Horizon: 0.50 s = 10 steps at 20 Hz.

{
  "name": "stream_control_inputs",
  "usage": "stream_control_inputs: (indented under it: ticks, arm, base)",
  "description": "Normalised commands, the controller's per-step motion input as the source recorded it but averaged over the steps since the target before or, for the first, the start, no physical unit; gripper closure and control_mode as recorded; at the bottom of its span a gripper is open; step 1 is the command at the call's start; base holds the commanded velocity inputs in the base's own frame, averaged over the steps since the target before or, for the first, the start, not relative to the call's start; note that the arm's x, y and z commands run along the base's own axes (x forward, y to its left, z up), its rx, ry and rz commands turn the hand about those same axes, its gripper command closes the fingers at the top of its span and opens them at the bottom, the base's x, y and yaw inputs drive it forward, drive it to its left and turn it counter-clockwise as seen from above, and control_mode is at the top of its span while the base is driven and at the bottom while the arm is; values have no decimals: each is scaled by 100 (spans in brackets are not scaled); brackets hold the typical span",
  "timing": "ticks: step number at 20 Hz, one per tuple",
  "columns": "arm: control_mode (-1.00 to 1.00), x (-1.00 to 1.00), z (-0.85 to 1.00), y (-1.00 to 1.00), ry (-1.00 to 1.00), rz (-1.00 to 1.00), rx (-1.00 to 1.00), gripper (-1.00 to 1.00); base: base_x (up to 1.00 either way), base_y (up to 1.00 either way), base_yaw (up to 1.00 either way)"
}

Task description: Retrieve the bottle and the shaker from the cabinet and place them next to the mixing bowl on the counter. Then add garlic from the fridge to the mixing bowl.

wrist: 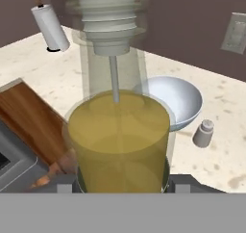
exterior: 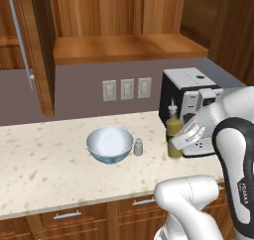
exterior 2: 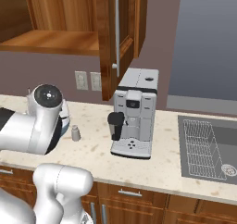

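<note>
Two jaws (exterior: 174,144) clamp the bottle (exterior: 173,130) low on its body, holding it upright in the air, well short of the coffee machine (exterior: 191,92). The shaker (exterior: 138,147) stands beside the mixing bowl (exterior: 109,144), left of the bottle. The cabinet (exterior: 37,50) door hangs open.

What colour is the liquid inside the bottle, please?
Olive-yellow, inside the bottle; clearest in the hand view.

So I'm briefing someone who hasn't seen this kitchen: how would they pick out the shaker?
Find the counter, then the bowl on it. The shaker stands just right of the bowl, a small pale cylinder with a rounded top, much shorter than the bottle further right.
</note>
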Motion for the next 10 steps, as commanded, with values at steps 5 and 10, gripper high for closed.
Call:
stream_control_inputs:
  ticks: [5, 10]
  arm:
    - [-100, 32, -54, 36, 0, 3, 6, 100]
    - [-100, 49, -75, 13, 0, 0, 4, 100]
  base:
    - [0, 0, 0]
    - [0, 0, 0]
